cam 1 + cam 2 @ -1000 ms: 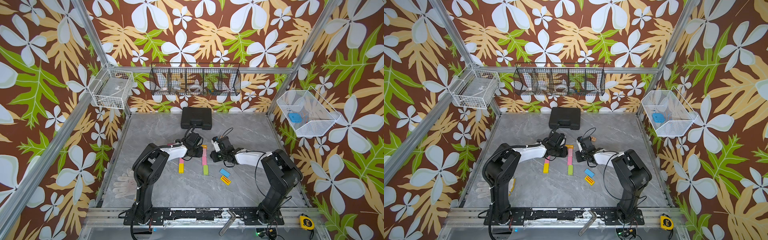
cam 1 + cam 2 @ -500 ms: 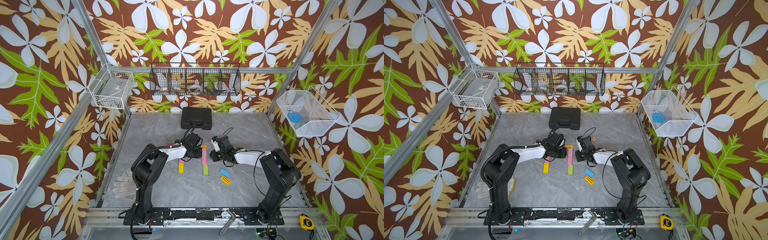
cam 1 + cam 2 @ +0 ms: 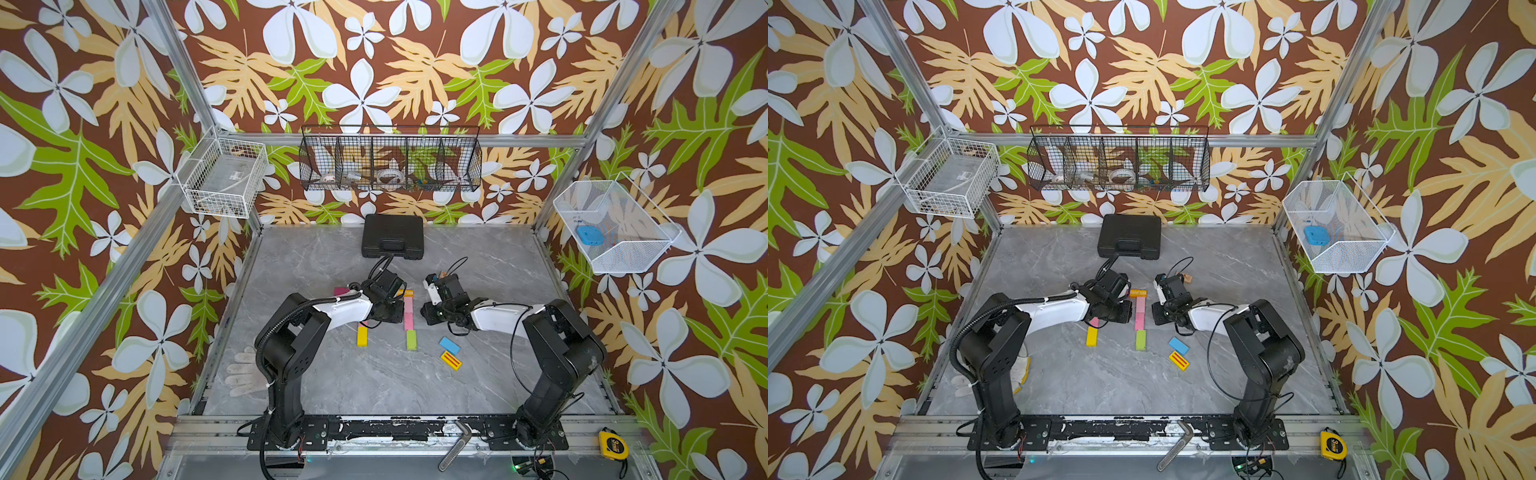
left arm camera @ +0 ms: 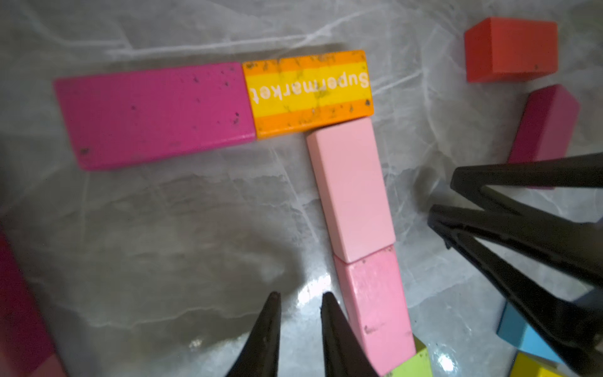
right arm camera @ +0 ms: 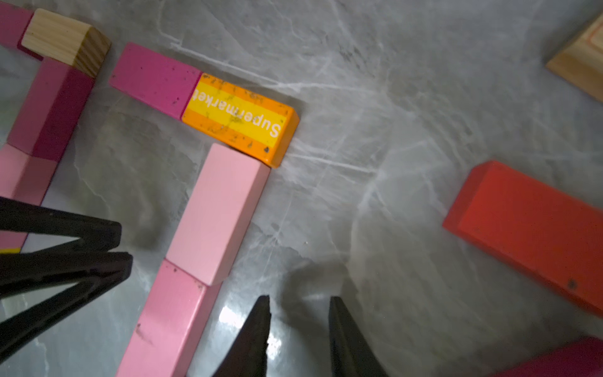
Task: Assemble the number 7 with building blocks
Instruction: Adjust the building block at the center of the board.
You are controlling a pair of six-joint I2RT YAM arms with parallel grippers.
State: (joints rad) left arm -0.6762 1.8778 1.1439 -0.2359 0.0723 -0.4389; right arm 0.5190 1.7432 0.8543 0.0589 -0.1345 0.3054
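Magenta block (image 4: 153,114) abuts orange Supermarket block (image 4: 310,91), which touches pale pink block (image 4: 352,186); left gripper (image 4: 301,295) and right gripper (image 5: 300,298) narrowly parted, empty.

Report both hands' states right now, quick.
Left hand: slightly open, holding nothing.
Right hand: slightly open, holding nothing.
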